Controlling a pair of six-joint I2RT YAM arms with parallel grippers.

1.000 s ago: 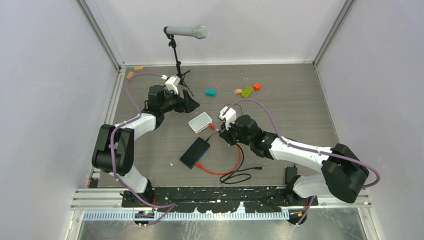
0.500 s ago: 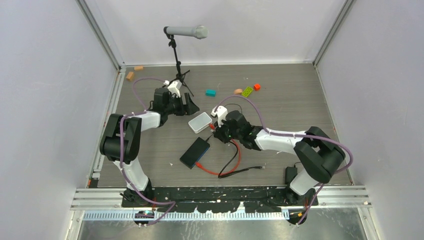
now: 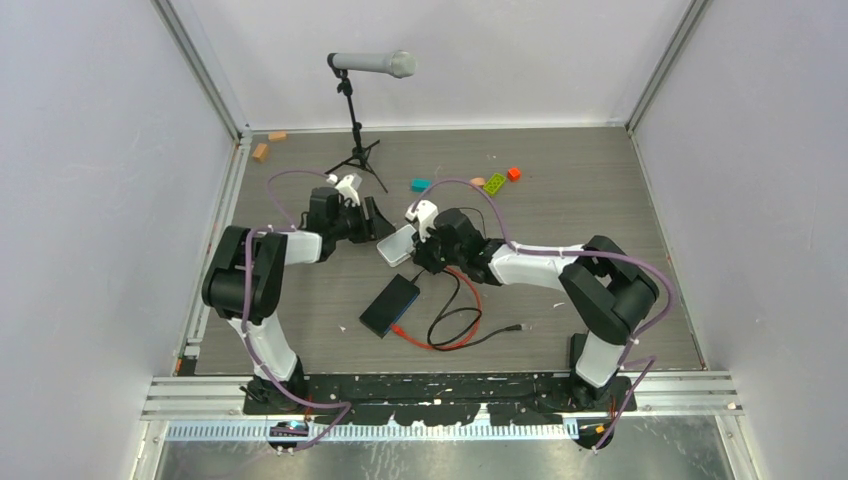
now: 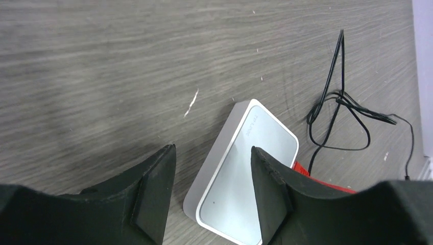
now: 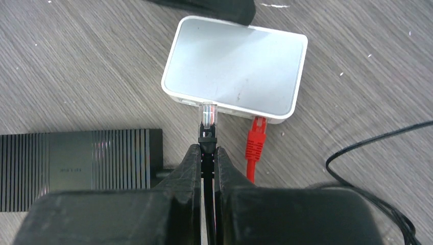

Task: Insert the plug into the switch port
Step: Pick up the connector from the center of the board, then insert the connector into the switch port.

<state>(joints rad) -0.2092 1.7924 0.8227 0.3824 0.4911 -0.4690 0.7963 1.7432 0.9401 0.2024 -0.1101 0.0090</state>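
The top view takes in the whole desk [image 3: 620,230]: the left arm [image 3: 250,270] and right arm [image 3: 590,280] meet at the white box [image 3: 400,243], with the black box [image 3: 390,304] just nearer. A microphone stand [image 3: 355,120] stands at the back, with toy bricks [image 3: 494,183] scattered to its right. A red cable [image 3: 478,300] and a black cable [image 3: 445,320] loop beside the black box.

Only the right wrist view shows the plug [image 5: 208,113]. The right claw [image 5: 207,150] is pressed together on the tail of its black boot. The clear tip is at the white box's near edge, just left of a red plug [image 5: 256,138] seated there. Whether the tip has entered, I cannot tell.

The left wrist view shows the left claw [image 4: 212,153] spread astride that box's corner.

A second ago both claws were a little apart from the white box, the left near the stand's feet. The black cable has been dragged closer.
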